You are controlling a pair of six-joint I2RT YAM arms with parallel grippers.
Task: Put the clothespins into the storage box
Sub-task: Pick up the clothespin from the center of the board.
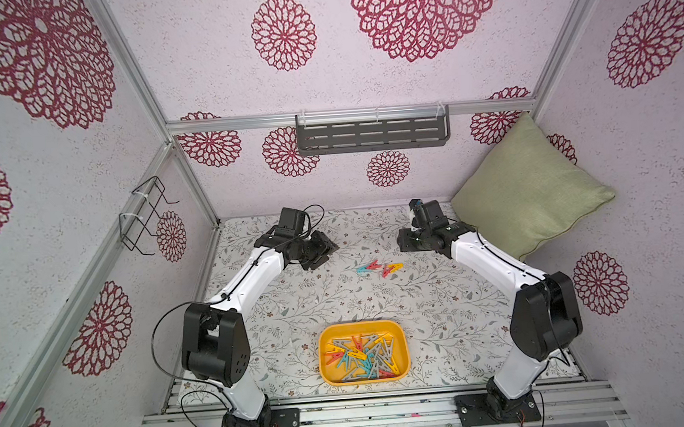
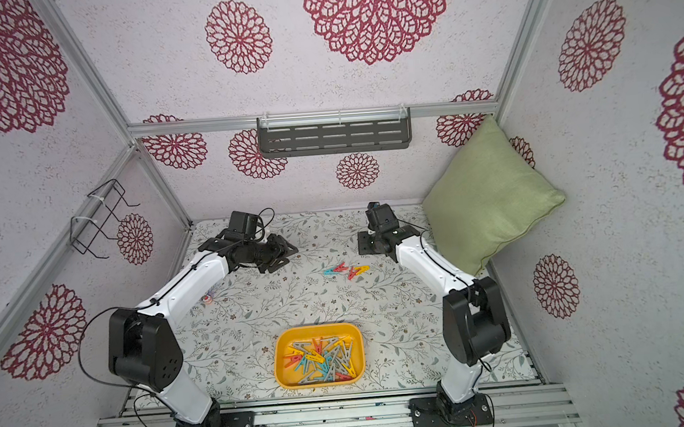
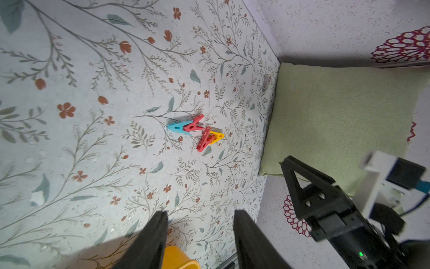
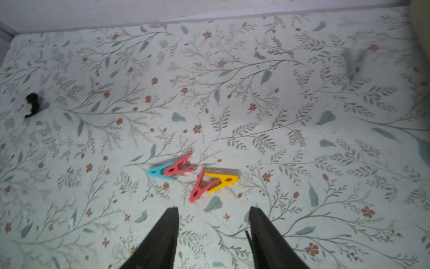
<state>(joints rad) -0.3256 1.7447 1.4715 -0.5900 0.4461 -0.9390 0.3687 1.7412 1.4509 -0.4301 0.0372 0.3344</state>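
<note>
We see a cluster of four clothespins (image 1: 379,268) on the desk (image 1: 297,300), at 12 o'clock from the storage box (image 1: 360,325), which holds a pile of others. Our left claw (image 3: 201,213) and right claw (image 4: 214,208) both stand apart, empty.

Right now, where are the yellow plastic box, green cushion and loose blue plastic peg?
yellow box (image 1: 360,325): in a top view, far rim.
green cushion (image 1: 528,187): in a top view, middle.
blue peg (image 4: 153,172): right wrist view, tip.
</note>
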